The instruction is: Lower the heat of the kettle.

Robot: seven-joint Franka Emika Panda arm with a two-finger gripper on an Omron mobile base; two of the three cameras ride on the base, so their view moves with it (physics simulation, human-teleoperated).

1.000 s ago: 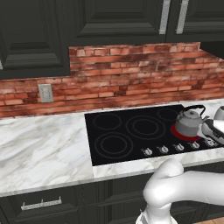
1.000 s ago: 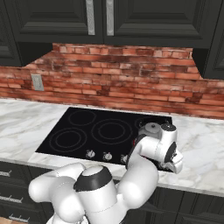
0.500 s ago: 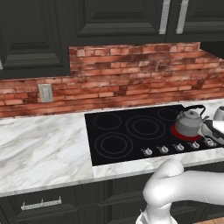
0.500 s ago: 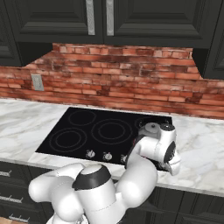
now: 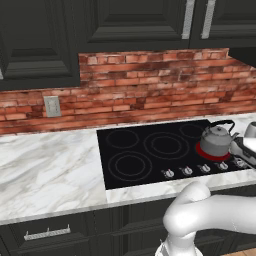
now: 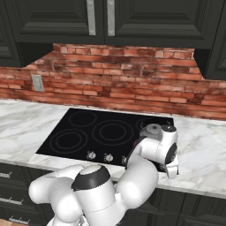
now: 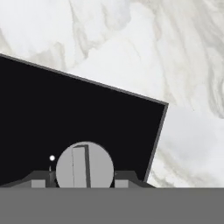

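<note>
**One kettle sitting on a glowing burner, gripper hanging over a knob**

One kettle [image 5: 217, 139] is sitting on the front right burner [image 5: 212, 151] of the black stovetop [image 5: 150, 150], and that burner is glowing red under it. In the right base view only the domed top of the kettle [image 6: 153, 129] is showing, just behind the white wrist of the arm. No brand, label or readable writing is showing anywhere.

The gripper [image 7: 83, 183] is hanging over the front right corner of the stovetop [image 7: 65, 113], pointing down at one round grey knob [image 7: 84, 165] with a raised bar across its face. Two dark fingertips [image 7: 37, 180] are rising on either side of that knob, spread about as wide as the knob itself and gripping nothing; whether they are touching its sides I cannot tell. The kettle is sitting further back on the stovetop than the fingers, near them but apart.

Five small silver knobs [image 5: 202, 169] are showing in a row along the front edge of the stovetop in the left base view, where four ring burners are also showing. Marble counter [image 5: 50, 170] is lying on both sides. One grey wall outlet [image 5: 52, 106] is sitting on the red brick wall [image 5: 150, 85], and dark cabinets [image 5: 130, 25] are hanging above.
</note>
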